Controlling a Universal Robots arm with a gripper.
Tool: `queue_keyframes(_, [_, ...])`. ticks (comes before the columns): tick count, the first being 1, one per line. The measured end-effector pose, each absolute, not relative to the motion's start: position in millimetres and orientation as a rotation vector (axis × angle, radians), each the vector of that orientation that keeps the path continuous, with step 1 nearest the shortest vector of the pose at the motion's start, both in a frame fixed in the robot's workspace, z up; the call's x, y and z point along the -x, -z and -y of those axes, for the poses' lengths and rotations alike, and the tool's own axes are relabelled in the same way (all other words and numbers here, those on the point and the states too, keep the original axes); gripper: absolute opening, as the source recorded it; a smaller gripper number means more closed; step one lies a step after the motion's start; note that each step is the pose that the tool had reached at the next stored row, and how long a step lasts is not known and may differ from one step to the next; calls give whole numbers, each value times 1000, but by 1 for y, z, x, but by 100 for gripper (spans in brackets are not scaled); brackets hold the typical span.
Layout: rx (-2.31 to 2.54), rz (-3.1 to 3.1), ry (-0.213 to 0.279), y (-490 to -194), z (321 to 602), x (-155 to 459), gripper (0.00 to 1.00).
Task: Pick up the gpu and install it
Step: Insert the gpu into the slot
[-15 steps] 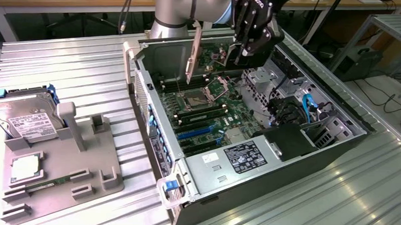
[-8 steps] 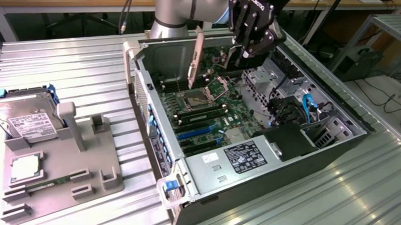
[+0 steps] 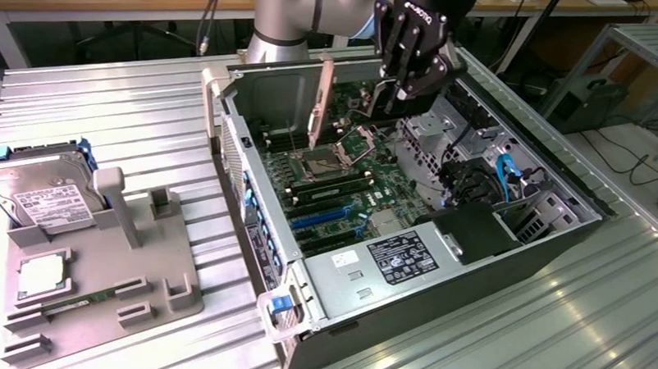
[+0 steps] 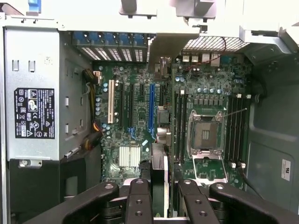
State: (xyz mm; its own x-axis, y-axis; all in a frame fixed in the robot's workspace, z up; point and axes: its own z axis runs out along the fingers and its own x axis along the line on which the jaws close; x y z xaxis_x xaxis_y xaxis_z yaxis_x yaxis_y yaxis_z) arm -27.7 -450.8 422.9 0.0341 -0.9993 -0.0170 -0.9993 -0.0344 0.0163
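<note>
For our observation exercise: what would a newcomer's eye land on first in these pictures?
The open computer case lies on the metal table, its green motherboard bared. Above it hangs the black gripper, with the gpu edge-on between its fingers. At the exterior view's left, a hard drive sits in a grey holder.

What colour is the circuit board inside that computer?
Green; the board shows best in the wrist view.

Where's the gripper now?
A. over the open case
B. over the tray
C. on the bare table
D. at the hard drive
A: the gripper hangs above the motherboard of the open case, away from the tray.
</note>
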Motion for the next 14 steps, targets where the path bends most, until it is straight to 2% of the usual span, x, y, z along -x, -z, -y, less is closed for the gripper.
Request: queue_keyframes(14, [2252, -2190, -38, -397, 451, 28, 27])
